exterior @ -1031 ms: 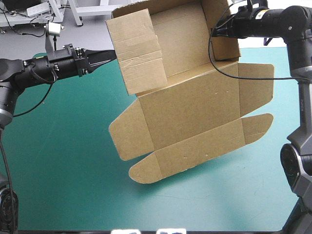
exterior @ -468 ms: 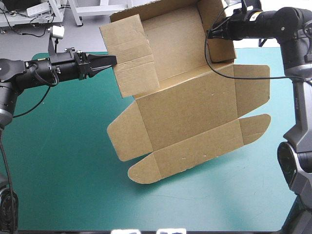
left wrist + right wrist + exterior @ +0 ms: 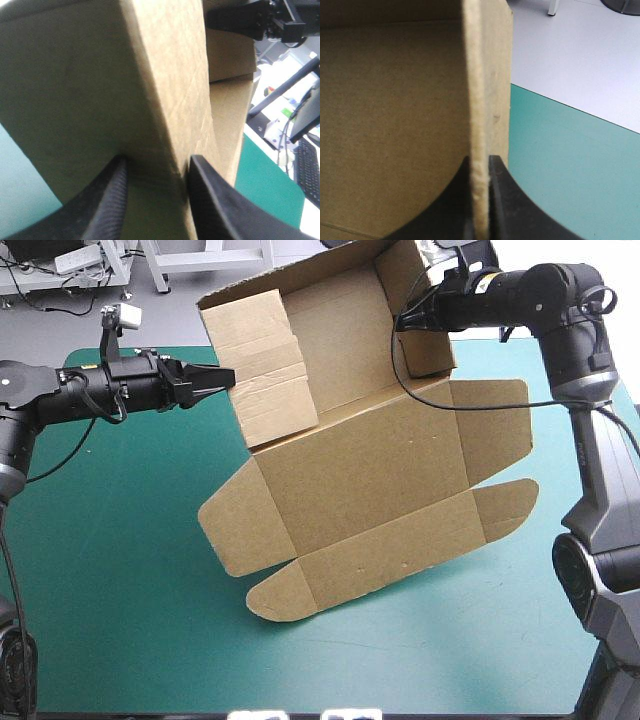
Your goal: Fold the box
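High view, centre: box (image 3: 370, 490) half-formed, side walls up, lid flaps loose; left gripper (image 3: 228, 376) part open at a wall, right gripper (image 3: 402, 322) clamps a wall.

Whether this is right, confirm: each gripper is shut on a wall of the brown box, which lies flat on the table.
Two errors: the box does not lie flat; the high view shows it held up, tilted, over the table. The right gripper is shut on a wall, but the left gripper is part open at one.
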Robot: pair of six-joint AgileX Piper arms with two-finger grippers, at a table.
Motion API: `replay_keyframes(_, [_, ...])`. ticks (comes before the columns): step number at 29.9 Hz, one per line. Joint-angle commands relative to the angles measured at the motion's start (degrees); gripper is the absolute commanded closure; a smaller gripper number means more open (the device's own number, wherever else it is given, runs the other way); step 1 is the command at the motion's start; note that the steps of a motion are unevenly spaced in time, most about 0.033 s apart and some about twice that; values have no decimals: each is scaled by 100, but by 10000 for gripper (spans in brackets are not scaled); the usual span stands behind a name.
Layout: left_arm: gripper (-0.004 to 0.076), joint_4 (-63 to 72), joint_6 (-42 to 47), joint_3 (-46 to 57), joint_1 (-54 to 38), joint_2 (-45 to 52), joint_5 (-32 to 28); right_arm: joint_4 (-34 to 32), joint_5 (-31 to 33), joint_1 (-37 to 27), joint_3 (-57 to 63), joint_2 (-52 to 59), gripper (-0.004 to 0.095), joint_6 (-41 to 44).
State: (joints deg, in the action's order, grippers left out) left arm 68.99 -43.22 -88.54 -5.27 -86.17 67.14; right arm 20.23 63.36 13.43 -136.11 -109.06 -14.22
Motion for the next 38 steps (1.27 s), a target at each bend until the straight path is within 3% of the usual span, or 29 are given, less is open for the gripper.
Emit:
replay_keyframes(1, [436,133,-6,-155,42,237,-452,140,-315,220,-175,335,917,180])
replay_keyframes(10, [450,-721,578,-155,42,237,-1139,236,-301,425,-175,335,917,394])
replay_keyframes(16, [550,-763,907,-155,42,237,-1642,114,-383,802,-175,335,916,572])
replay_keyframes(21, [731,-1100,1007,-155,214,237,-2071,111,-315,1089,-175,335,916,777])
replay_keyframes(26, [729,-1257,1007,-155,580,237,-2486,-2,-207,1327,-165,324,915,1000])
replay_keyframes(33, [729,-2448,1341,-155,995,224,-2405,-710,794,1378,-165,-4,916,1422])
replay_keyframes(38, [729,-3545,1945,-566,1005,-24,-1506,-543,826,1378,-143,-366,916,1491])
